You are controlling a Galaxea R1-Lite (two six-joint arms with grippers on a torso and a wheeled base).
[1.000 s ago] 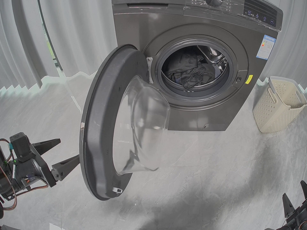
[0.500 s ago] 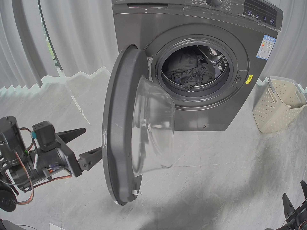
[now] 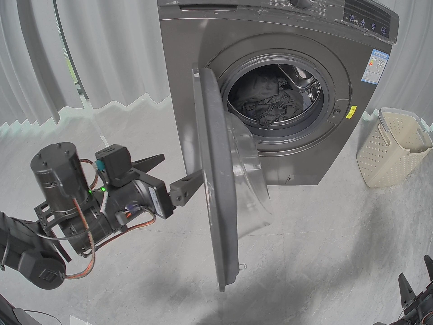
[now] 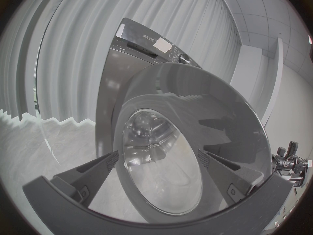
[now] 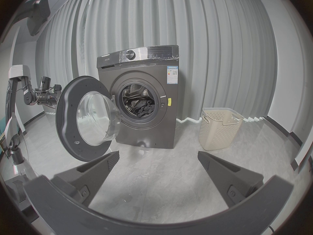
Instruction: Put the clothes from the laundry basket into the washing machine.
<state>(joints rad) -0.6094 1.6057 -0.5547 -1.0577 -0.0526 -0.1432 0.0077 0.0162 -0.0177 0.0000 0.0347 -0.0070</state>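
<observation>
Both jaws are spread wide, holding nothing. Left gripper (image 3: 182, 164) touches the washing machine (image 3: 279, 23) door (image 3: 216, 181). Right gripper (image 5: 158, 154) hangs near right. Dark clothes (image 3: 266, 98) lie inside the drum, with the laundry basket (image 3: 383, 159) to its right.

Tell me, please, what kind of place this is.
Probably a laundry test room, not a home: a washing machine stands on a grey floor, a cream laundry basket beside it, and long curtains line the walls.

1. The grey round door (image 3: 216, 181) with a clear bulging window stands half-swung, edge-on, before the left part of the drum opening (image 3: 278, 99).
2. The opening's right part is free from the front.
3. Dark crumpled clothes (image 3: 258, 92) fill its lower half.
</observation>
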